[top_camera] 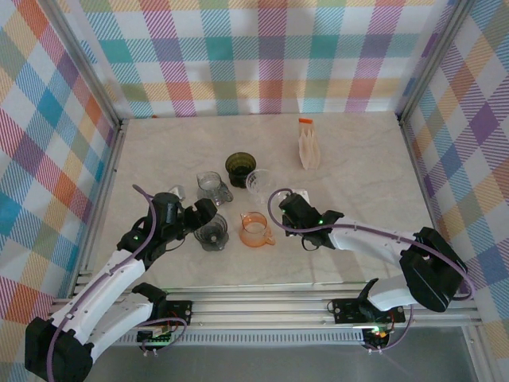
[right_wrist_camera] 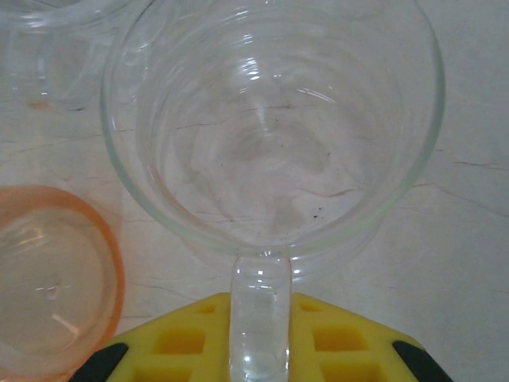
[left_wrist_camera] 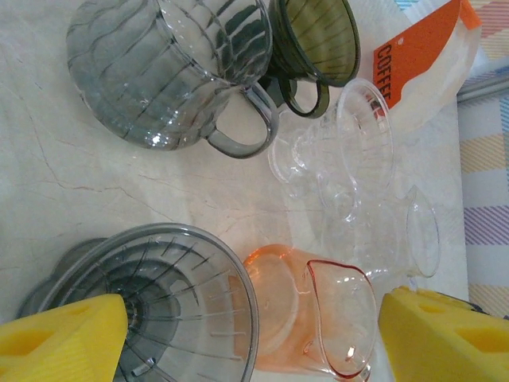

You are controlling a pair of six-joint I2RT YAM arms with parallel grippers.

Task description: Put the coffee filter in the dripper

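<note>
A clear glass pitcher stands upright on the marble table, its handle pinched between the yellow pads of my right gripper. From above, that right gripper holds the clear pitcher. The coffee filter pack, white with an orange label, stands at the back right; it also appears in the left wrist view. My left gripper is open, its pads wide apart near a smoky grey dripper. No loose filter is visible.
A dark green dripper and a grey-tinted pitcher stand behind the group. The orange pitcher and the smoky grey dripper sit close together in front. Checked walls enclose the table on three sides.
</note>
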